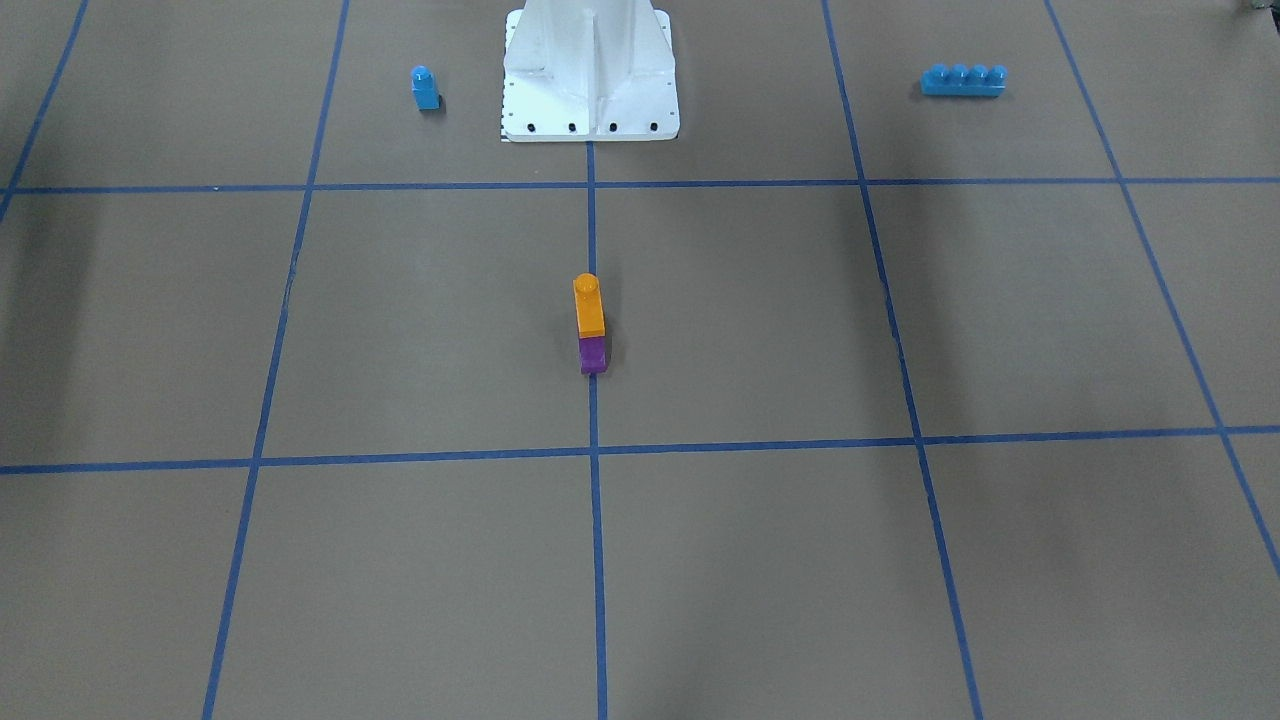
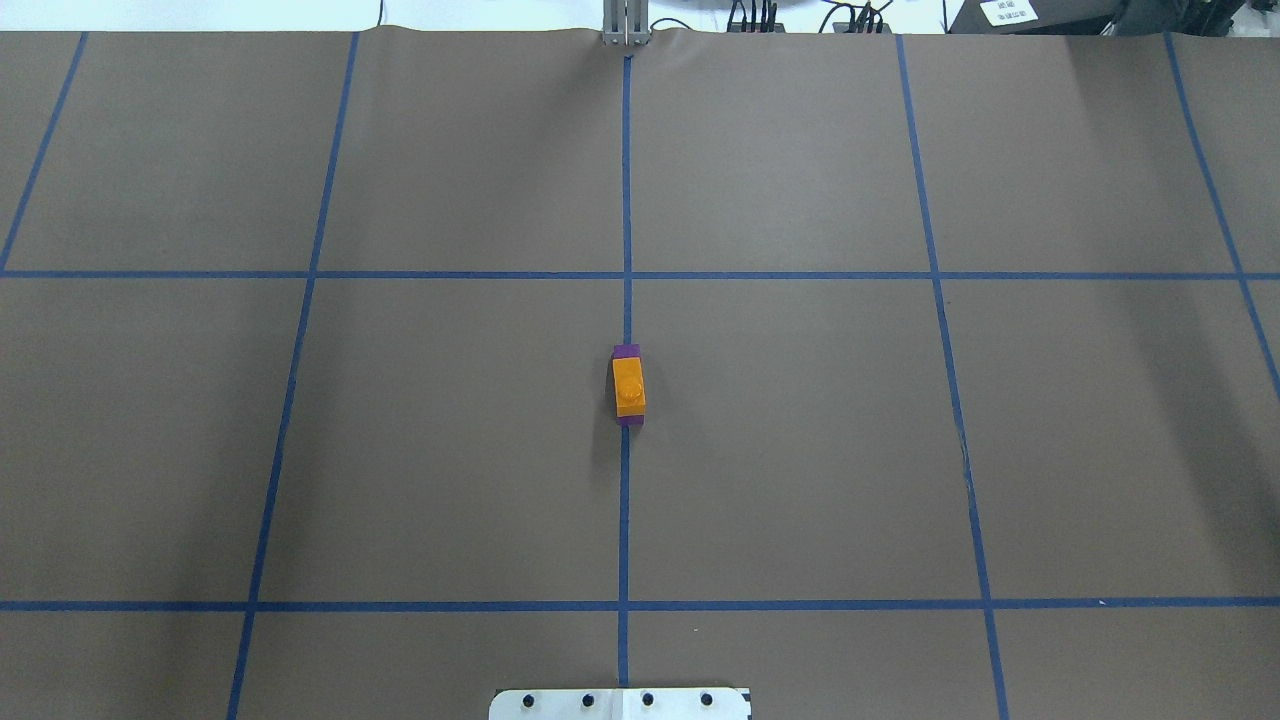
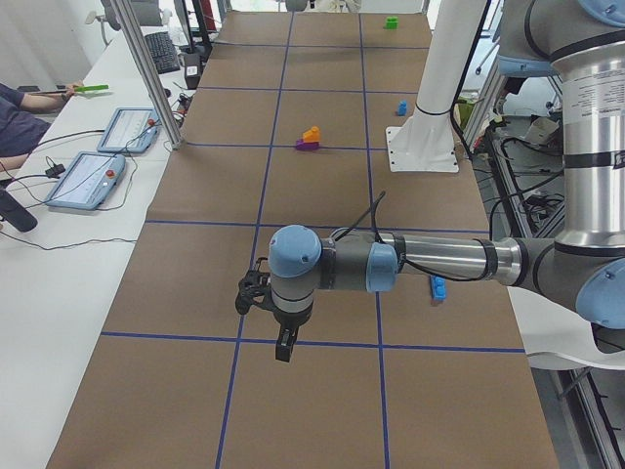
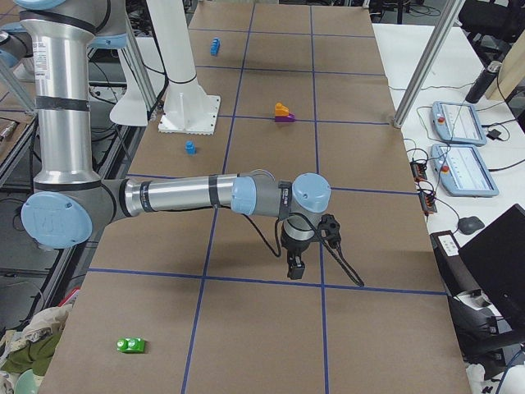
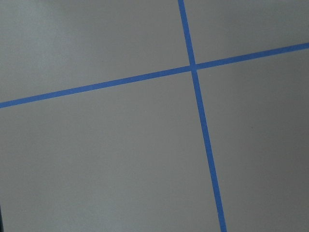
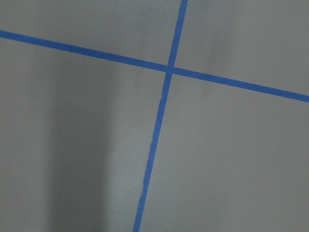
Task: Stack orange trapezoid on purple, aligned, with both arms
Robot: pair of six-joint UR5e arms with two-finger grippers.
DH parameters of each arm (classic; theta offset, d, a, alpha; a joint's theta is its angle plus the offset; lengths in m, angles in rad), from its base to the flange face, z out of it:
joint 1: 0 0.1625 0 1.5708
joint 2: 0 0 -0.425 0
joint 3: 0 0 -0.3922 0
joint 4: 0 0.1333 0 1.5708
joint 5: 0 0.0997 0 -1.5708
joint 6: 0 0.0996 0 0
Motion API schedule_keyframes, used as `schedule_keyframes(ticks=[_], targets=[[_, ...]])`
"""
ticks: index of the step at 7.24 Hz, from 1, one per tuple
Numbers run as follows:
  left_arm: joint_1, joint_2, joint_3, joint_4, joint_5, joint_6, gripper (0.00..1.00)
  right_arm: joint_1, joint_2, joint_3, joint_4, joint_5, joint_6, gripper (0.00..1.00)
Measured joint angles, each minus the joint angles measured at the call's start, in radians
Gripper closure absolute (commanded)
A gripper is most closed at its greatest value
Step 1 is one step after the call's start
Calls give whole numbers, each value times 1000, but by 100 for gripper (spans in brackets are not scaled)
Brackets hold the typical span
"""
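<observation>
The orange trapezoid [image 1: 589, 305] sits on top of the purple [image 1: 592, 356] at the table's middle, on the centre tape line. From overhead the orange trapezoid [image 2: 629, 386] covers most of the purple [image 2: 627, 351], whose edges show at both ends. Neither gripper touches the stack. My left gripper [image 3: 283, 347] hangs over the table far from it, seen only in the exterior left view. My right gripper [image 4: 294, 267] hangs likewise at the other end, seen only in the exterior right view. I cannot tell if either is open or shut. Both wrist views show only bare table and tape.
A blue single-stud block [image 1: 425, 88] and a long blue brick [image 1: 963, 80] lie either side of the white pedestal [image 1: 590, 70]. A green block [image 4: 130, 345] lies near the table's right end. Control tablets [image 3: 93, 176] and a person's sleeve [image 3: 15, 117] are on the operators' side.
</observation>
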Motion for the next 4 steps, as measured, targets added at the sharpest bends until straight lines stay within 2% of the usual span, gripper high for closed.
schedule_keyframes(ticks=[4], targets=[[0,9,0,-1,1,1,0,0,-28,-1,0,1,2,0]])
